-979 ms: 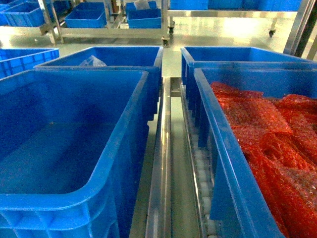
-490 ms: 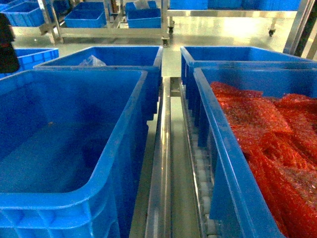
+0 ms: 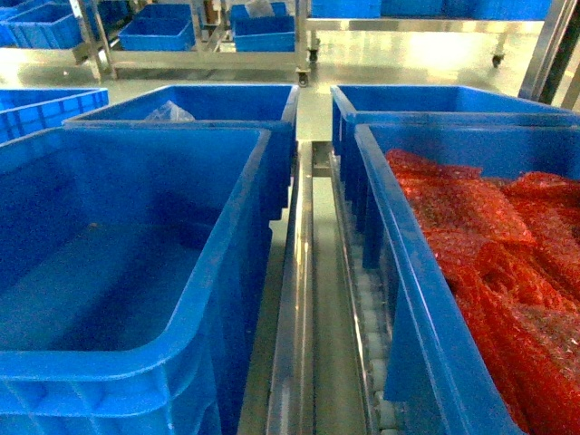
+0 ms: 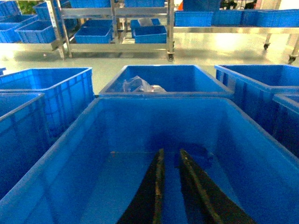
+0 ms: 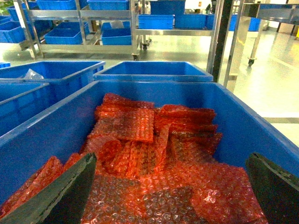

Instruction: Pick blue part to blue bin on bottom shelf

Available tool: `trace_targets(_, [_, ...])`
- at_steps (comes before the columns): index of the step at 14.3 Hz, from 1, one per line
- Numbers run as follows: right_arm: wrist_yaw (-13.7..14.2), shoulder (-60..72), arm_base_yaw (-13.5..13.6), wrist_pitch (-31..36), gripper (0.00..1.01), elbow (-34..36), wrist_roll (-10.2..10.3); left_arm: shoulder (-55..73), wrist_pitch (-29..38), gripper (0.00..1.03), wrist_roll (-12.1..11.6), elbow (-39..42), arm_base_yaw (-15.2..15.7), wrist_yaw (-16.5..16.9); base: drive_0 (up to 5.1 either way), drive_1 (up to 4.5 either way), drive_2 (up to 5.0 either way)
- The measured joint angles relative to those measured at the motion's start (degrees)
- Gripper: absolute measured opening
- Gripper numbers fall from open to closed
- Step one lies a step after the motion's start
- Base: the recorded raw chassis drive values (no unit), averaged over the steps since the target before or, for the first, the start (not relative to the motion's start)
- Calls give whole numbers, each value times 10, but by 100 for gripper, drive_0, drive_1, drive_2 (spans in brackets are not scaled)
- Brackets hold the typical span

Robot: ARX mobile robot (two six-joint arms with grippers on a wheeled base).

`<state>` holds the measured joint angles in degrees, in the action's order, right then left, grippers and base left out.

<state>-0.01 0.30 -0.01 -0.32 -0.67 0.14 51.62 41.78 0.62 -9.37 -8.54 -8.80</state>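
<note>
- A large blue bin (image 3: pixel 118 272) was seen at the left, with bare floor inside.
- At the right, a bin (image 3: pixel 426 299) was filled with red bubble-wrap bags (image 3: pixel 498 245).
- Between them a steel divider rail (image 3: pixel 294 308) and white rollers (image 3: pixel 372 344) were seen.

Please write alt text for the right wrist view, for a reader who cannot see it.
The open right gripper hangs over a large blue bin filled with red bubble-wrap bags. Behind stand more blue bins and steel racks.

Head cam looks down over both near bins; wrist cams each face into one bin (image 3: pixel 136 272), close.
</note>
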Motion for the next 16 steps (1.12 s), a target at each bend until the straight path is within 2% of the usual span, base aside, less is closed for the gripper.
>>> trace_targets(1, [0,0,0,0,98,0,0,-21,-10,2,0,13,9,9,0,0,0])
trace_targets(5, [0,0,0,0,98,0,0,-97,-52,2,0,46,33,36,0,0,0])
trace_targets(6, [0,0,0,0,98,0,0,-120,-69,2,0,53,63,73,0,0,0])
trace_targets(7, [0,0,0,0,98,0,0,-146,-88,2,0,61,89,79,0,0,0])
trace_targets(9, [0,0,0,0,98,0,0,-174,-80,2,0,86,84,88,0,0,0])
trace_targets(10, [0,0,0,1,98,0,0,-205,-120,2,0,87,84,87,0,0,0])
trace_targets(16, [0,0,0,0,98,0,0,-339,-241,2,0,88,84,88,0,0,0])
